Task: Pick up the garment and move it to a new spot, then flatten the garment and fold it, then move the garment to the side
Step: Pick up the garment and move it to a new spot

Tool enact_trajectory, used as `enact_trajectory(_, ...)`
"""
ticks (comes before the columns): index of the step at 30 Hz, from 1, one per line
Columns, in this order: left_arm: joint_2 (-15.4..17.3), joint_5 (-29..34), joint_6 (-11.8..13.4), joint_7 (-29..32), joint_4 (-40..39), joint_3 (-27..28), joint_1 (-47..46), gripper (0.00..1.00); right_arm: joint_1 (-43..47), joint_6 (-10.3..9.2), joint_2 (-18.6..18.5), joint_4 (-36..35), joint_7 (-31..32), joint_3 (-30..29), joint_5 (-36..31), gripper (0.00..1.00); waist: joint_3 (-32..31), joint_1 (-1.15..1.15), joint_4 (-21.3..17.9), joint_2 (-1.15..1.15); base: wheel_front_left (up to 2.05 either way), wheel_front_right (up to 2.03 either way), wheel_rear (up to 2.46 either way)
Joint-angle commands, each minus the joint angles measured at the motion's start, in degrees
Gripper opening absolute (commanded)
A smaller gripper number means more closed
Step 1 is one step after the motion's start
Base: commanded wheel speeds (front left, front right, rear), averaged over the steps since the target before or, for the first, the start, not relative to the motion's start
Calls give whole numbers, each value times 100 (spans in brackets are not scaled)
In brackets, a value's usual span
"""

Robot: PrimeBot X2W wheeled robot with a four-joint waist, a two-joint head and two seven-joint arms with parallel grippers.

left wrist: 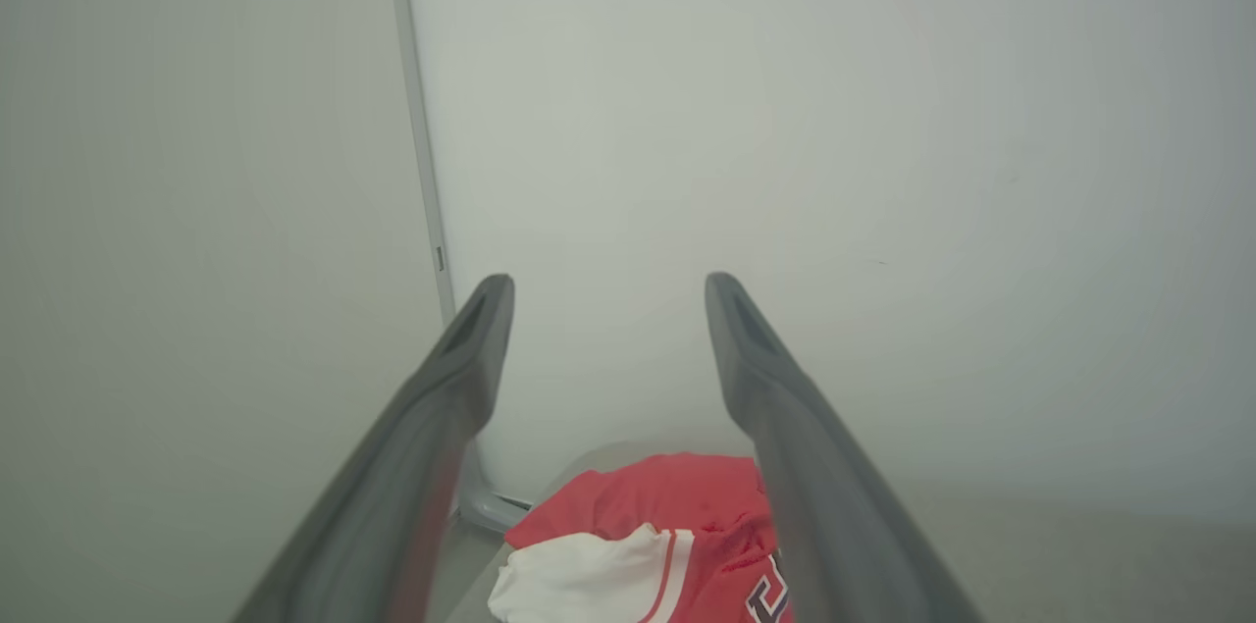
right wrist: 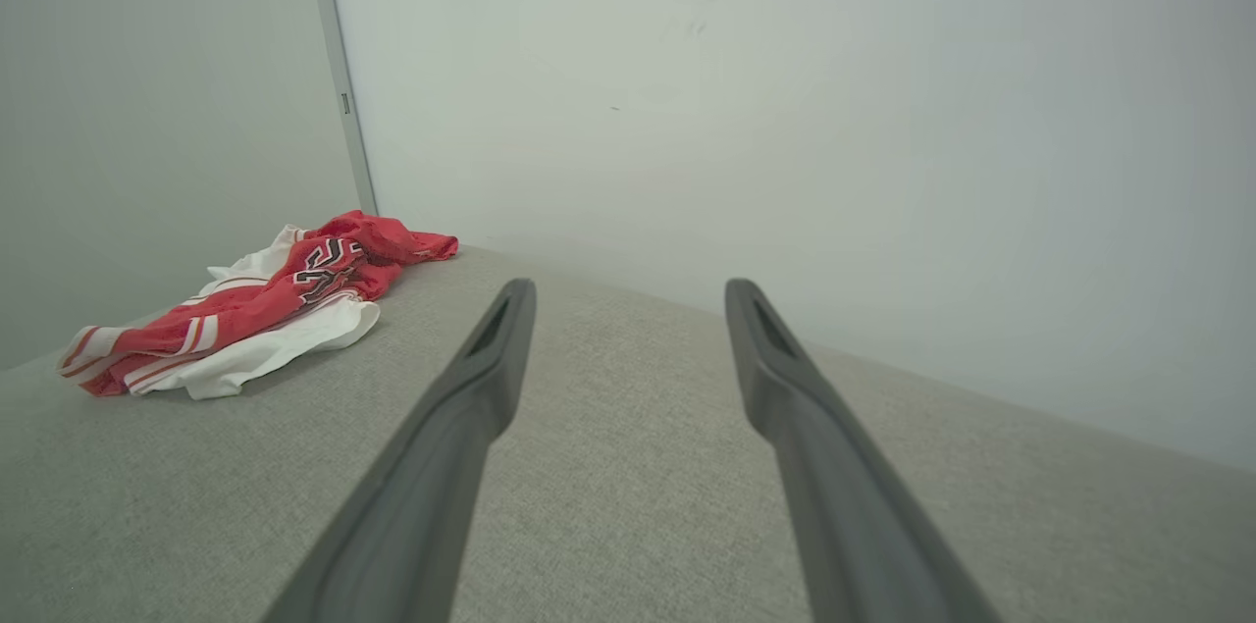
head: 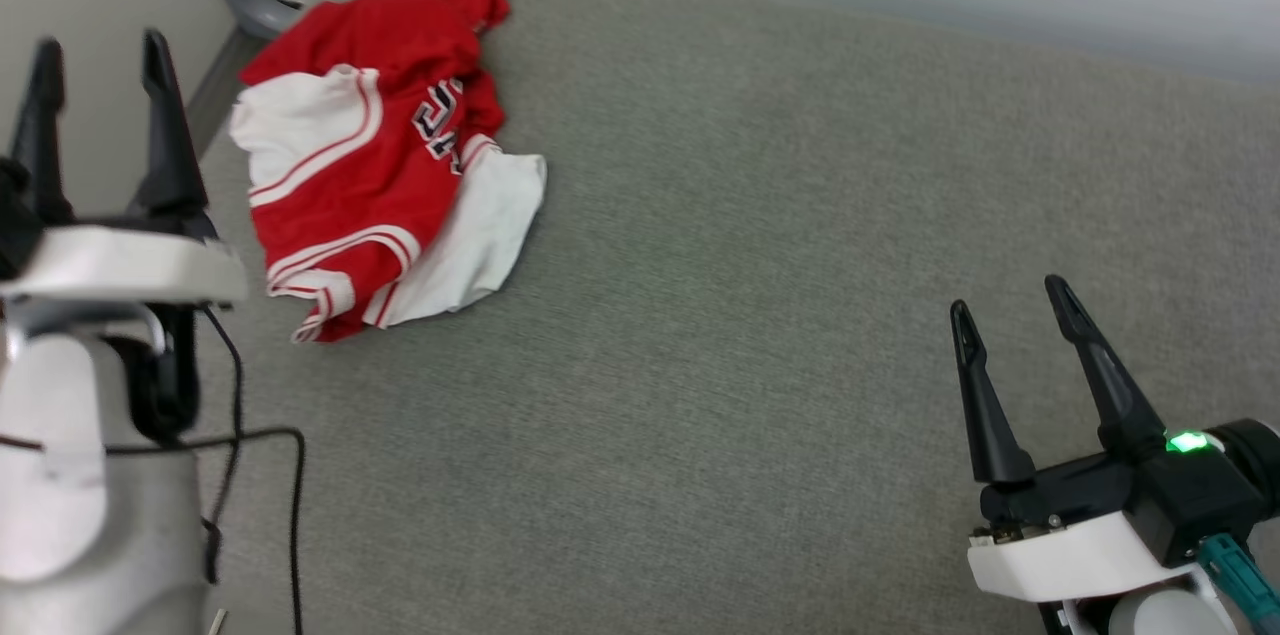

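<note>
The garment (head: 370, 165) is seen crumpled in a heap on the grey worktop (head: 760, 335), just beside the left pincer (head: 100, 43) on the side facing the right pincer (head: 1008, 295), from which it is well apart. Both pincers are held spread wide, with nothing pinched between their fingers.

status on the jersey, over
Left tool, right tool open, empty. Jersey crumpled, far left corner of grey surface, untouched. Black cable hangs by left arm.

left gripper (head: 100, 42): jaws apart, empty; right gripper (head: 1010, 292): jaws apart, empty
</note>
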Motion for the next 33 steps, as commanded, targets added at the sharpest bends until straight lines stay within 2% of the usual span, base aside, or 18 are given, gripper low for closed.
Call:
enact_trajectory(1,192,-36,-32,-15,156,-90,-279,100,-115,-4,5,-81,-14,6,-56,100,339,-1,-304,0,0,0,0)
enact_trajectory(4,602,-217,-57,27,562,-345,-759,100,-210,-4,5,-209,-14,-2,-133,100,533,-1,-437,0,0,0,0)
enact_trajectory(7,1039,-582,-58,309,855,-899,-1210,100,-267,-4,5,-330,-14,-33,-199,100,688,-1,-518,0,0,0,0)
enact_trajectory(10,1481,-1122,-59,816,1088,-1456,-1562,100,-347,-4,5,-438,-14,-53,-240,100,859,-1,-585,0,0,0,0)
enact_trajectory(15,2125,-2117,-59,1993,1342,-2388,-2002,100,-472,-4,5,-523,-14,-54,-291,100,1090,-1,-698,0,0,0,0)
enact_trajectory(19,2480,-2999,-61,3333,1445,-3113,-2172,100,-532,-4,5,-538,-14,-87,-291,100,1227,-1,-783,0,0,0,0)
enact_trajectory(20,2480,-2999,-61,3333,1445,-3113,-2172,100,-532,-4,5,-538,-14,-87,-291,100,1227,-1,-783,0,0,0,0)
enact_trajectory(25,2908,-3709,-60,4636,1318,-3883,-2314,100,-633,-4,5,-560,-14,-136,-312,100,1401,-1,-885,0,0,0,0)
enact_trajectory(28,3138,-3880,-60,5085,1306,-4228,-2422,100,-712,-4,5,-573,-14,-159,-292,100,1501,-1,-952,0,0,0,0)
enact_trajectory(33,3202,-4159,-61,5493,1445,-4681,-2382,100,-809,-4,5,-595,-14,-244,-232,100,1645,-1,-1046,0,0,0,0)
